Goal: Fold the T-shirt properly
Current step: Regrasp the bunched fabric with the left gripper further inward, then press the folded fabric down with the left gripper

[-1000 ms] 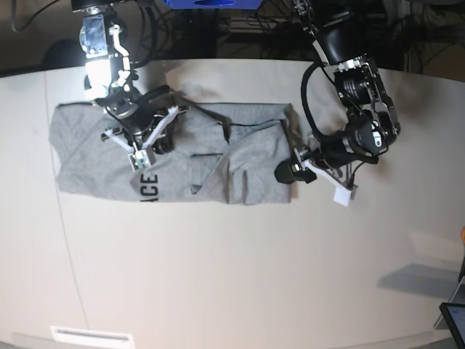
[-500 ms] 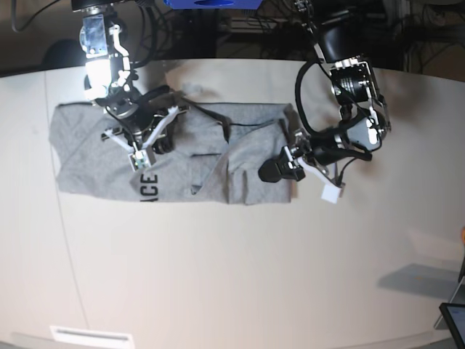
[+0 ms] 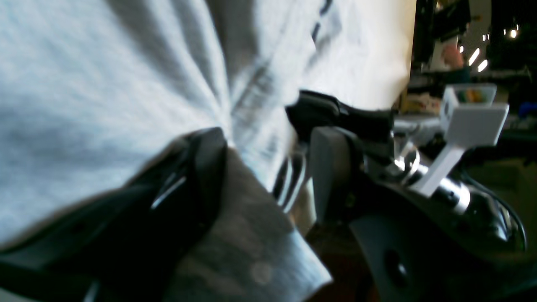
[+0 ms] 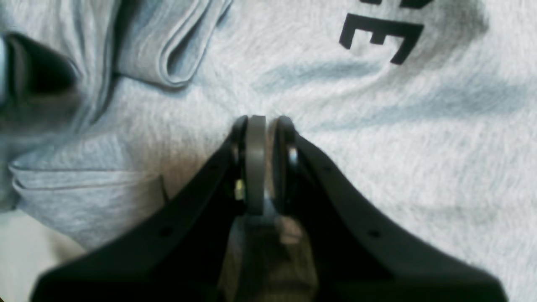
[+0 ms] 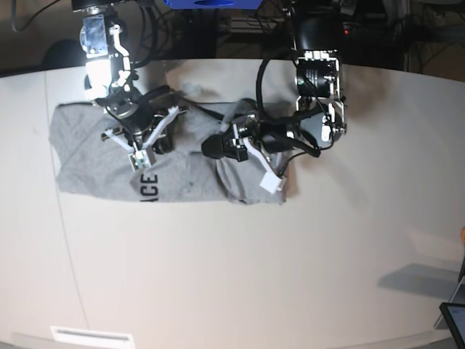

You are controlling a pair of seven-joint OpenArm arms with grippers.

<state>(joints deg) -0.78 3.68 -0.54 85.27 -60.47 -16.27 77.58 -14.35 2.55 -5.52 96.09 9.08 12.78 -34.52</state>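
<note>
T-shirt [image 5: 109,163] lies flat on table [image 5: 218,276], lettering up, right-hand part bunched. Right gripper [image 4: 260,126] hovers over grey cloth just below the letters, fingers [image 4: 256,159] drawn together, nothing clearly pinched. Left gripper [image 5: 243,149] low over bunched folds, jaws apart; cloth between its fingers [image 3: 201,167], grip uncertain.

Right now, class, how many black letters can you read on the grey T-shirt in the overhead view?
3: "ACE", in a row on the T-shirt, just below the right claw. More letters may be hidden under the folds.
</note>
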